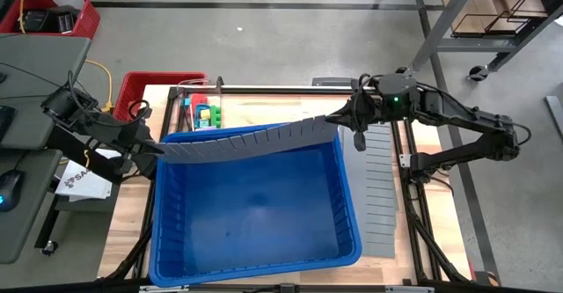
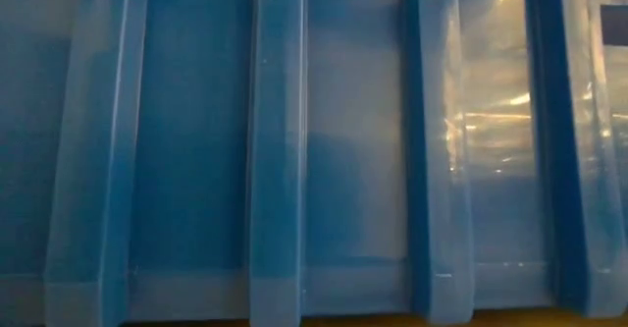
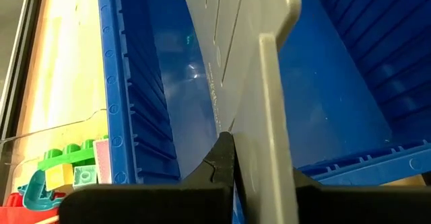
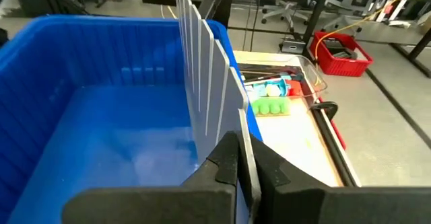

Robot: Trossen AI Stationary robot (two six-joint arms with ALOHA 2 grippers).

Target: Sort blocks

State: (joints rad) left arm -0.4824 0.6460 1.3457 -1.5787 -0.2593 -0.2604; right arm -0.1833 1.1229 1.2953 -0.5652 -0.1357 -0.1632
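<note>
Overhead, both arms hold one long grey divider (image 1: 255, 139) above the far rim of the blue bin (image 1: 347, 214). The left gripper (image 1: 151, 145) is clamped on the divider's left end, and the right gripper (image 1: 345, 119) is clamped on its right end, so the panel spans the bin's width and bows slightly between them. A second divider (image 1: 380, 192) lies flat on the table (image 1: 132, 205) just right of the bin. The blocks (image 1: 204, 113) sit in a clear tray (image 1: 189, 89) beyond the bin's far left corner, well apart from both grippers. A red basket (image 1: 145, 89) stands left of that tray. At table height, the bin's ribbed blue wall fills the whole low view; neither gripper nor the blocks show there. From the left wrist, the dark fingers (image 3: 219, 163) are closed tight on the divider's edge, with the panel running away over the bin interior; the blocks (image 3: 71, 170) lie outside the bin wall. From the right wrist, the fingers (image 4: 229, 160) are likewise pinched shut on the slotted divider, which stands upright on edge over the bin; the blocks (image 4: 269, 96) lie in the tray beyond the bin rim.
</note>
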